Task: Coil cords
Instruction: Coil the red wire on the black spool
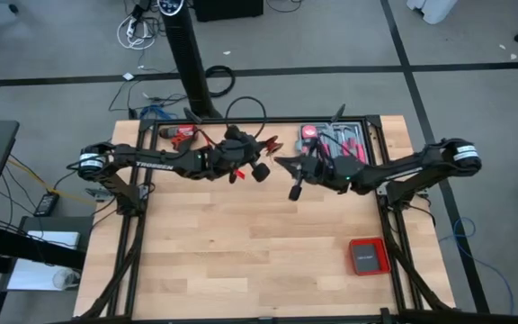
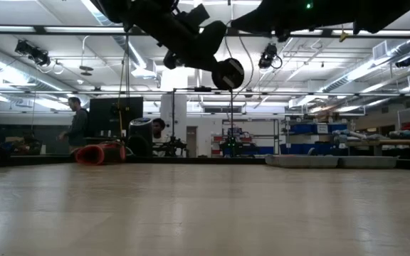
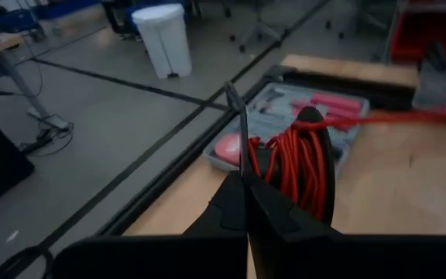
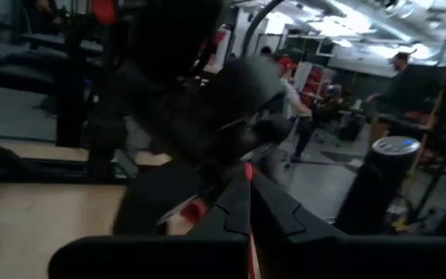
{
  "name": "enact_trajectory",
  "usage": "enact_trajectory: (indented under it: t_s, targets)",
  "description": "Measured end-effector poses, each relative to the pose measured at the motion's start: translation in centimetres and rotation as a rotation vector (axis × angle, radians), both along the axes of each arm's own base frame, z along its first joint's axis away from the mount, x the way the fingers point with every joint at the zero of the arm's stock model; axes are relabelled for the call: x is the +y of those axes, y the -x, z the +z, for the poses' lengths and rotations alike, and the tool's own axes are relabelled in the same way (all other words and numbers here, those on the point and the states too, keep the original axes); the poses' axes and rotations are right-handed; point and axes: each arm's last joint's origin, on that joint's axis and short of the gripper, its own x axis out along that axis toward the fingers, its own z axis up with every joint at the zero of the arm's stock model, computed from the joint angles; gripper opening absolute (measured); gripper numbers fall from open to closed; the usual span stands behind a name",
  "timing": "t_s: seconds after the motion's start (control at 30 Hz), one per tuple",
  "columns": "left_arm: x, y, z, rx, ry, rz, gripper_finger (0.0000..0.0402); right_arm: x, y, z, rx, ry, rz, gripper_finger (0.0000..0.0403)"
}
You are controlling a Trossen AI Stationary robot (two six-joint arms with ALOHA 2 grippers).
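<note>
Red cord (image 3: 296, 167) is hanging wound on a dark reel between the raised arms, above the table's (image 1: 241, 252) far edge. Left gripper (image 1: 261, 169) is pinching the reel's rim and right gripper (image 1: 284, 163) a strand, jaws closed. Coiling looks underway; next calls for another wrap.

The table (image 1: 241, 243) is pale, smooth planked wood; the coiled red cord (image 3: 296, 167) looks like glossy plastic.
</note>
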Motion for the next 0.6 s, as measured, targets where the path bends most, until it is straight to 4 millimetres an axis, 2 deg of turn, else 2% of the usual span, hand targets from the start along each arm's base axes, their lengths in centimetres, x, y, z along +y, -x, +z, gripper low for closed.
enact_trajectory:
  t_s: [0.3, 0.6]
  targets:
    - [0.1, -0.5, 2.5, -0.279, -0.021, -0.011, 0.0000, 0.3, -1.7, -2.9, 0.084, -0.042, 0.047, 0.0000]
    - [-0.3, -0.5, 4.0, -0.454, 0.058, -0.139, 0.0000, -0.3, -1.6, -3.7, 0.197, -0.002, -0.017, 0.0000]
